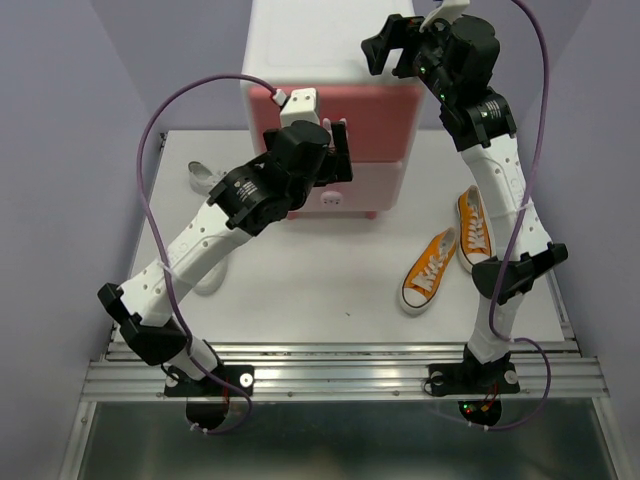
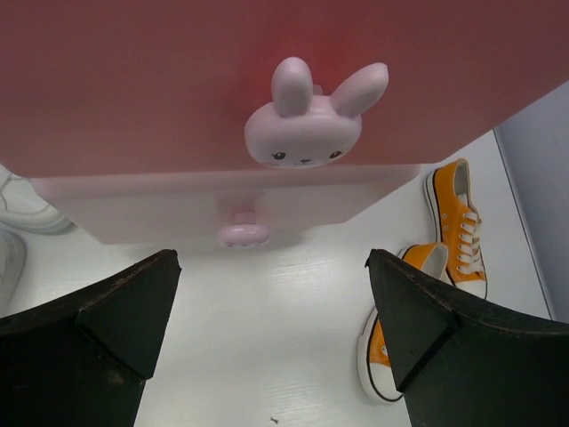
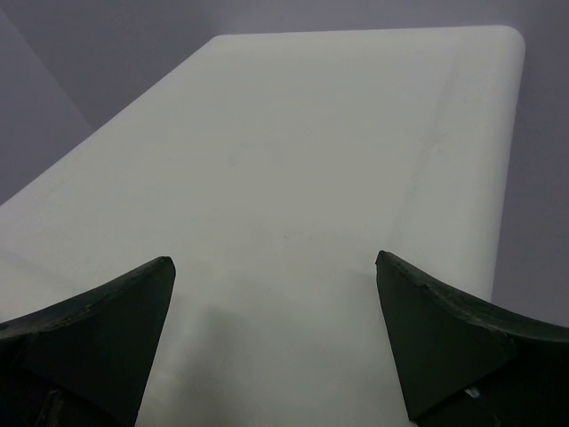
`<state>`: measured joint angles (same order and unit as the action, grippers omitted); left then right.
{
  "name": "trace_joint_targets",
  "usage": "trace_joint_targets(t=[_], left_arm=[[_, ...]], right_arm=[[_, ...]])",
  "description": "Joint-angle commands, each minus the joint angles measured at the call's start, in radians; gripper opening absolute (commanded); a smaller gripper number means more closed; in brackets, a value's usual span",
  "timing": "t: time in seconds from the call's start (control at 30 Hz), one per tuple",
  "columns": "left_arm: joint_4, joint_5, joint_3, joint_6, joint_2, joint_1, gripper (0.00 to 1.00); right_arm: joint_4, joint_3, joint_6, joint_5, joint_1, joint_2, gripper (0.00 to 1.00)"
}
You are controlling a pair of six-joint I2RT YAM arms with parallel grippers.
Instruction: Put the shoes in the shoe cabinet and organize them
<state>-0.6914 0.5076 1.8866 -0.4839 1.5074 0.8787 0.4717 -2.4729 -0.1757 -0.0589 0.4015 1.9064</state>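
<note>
The white table (image 1: pixel 300 290) sits between lilac walls (image 1: pixel 60 120). The left gripper (image 2: pixel 273 294) and right gripper (image 3: pixel 276 289) both gape apart, holding nothing.

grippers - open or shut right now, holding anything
Left gripper: open, empty, facing the upper drawer's bunny knob.
Right gripper: open, empty, above the shoe cabinet.
</note>
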Motion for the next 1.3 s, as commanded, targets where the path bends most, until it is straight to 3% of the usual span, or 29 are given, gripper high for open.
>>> trace_joint_targets(t=[0.0,0.37,1.27], left_arm=[[0.084,0.121,0.049,0.019,0.002,0.006,0.99],[0.162,0.045,0.117,0.042,0.099,0.006,0.99],[0.144,0.052,0.244,0.087,0.227,-0.052,0.98]], right_arm=[[0.18,0.038,-0.056,-0.013,0.017,0.011,1.0],[0.177,0.055,-0.054,-0.016,0.017,-0.001,1.0],[0.16,0.106,-0.041,-0.032,0.017,-0.035,1.0]])
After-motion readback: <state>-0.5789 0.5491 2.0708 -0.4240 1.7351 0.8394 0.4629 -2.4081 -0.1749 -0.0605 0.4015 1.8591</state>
